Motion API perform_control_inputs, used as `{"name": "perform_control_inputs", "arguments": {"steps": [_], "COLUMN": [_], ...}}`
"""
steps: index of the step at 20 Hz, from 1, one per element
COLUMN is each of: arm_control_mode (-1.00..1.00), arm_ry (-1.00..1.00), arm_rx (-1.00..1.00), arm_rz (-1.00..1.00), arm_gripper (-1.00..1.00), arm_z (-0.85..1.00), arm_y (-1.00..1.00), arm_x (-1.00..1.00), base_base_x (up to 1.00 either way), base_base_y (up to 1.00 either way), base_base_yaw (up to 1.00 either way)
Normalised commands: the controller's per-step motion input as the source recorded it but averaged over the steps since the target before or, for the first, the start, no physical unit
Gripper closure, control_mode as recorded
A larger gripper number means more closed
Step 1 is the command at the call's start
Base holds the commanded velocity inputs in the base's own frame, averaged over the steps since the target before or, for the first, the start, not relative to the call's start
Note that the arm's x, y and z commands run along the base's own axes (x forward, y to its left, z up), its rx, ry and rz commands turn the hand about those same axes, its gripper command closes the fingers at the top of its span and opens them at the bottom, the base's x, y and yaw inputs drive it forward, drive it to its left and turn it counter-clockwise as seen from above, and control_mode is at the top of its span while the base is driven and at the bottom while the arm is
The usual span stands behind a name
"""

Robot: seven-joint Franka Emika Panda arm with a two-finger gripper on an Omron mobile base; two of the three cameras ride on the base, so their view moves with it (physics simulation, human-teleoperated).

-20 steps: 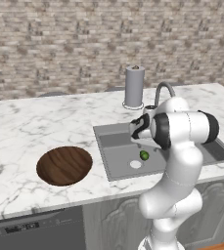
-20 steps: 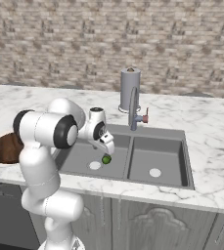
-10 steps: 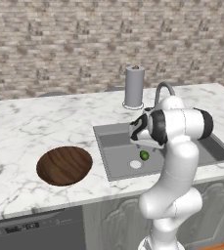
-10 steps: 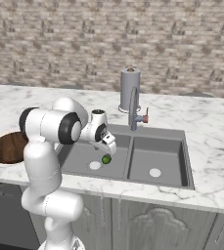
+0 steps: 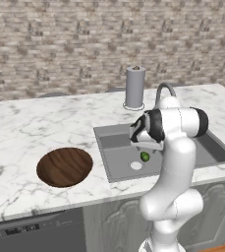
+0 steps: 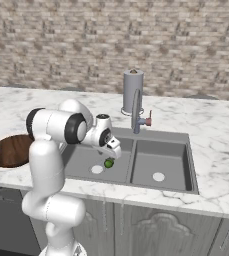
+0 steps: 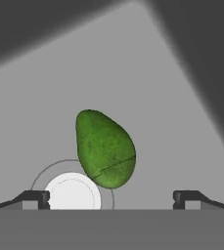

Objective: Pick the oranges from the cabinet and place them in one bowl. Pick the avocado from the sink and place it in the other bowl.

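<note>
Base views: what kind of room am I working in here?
A rendered kitchen, by the look of it: a marble counter with a double-basin sink and faucet, carved base cabinets below, and an avocado in the basin.

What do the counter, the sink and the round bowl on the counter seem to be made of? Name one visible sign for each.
Counter: looks like polished marble or a stone imitation, white with grey veining.
Sink: probably brushed or matte metal, judging by its plain, even grey recessed basins.
Bowl: seems to be dark wood with a smooth finish, as brown grain streaks run across it.
</note>
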Motion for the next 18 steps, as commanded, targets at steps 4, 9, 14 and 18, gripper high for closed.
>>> {"name": "perform_control_inputs", "arguments": {"steps": [4, 9, 14, 18], "arm_control_mode": [-1.0, -1.0, -1.0, -1.0], "arm_ry": [0.0, 0.0, 0.0, 0.0], "arm_rx": [0.0, 0.01, 0.01, 0.0], "arm_rz": [0.04, 0.03, 0.02, 0.01], "arm_gripper": [-1.0, -1.0, -1.0, -1.0], "arm_z": [-0.18, -0.15, -0.14, -0.15], "arm_y": [-0.03, -0.04, -0.04, -0.03], "arm_x": [0.16, 0.07, 0.03, 0.01], "base_base_x": [0.0, 0.0, 0.0, 0.0], "base_base_y": [0.0, 0.0, 0.0, 0.0], "base_base_yaw": [0.0, 0.0, 0.0, 0.0]}}
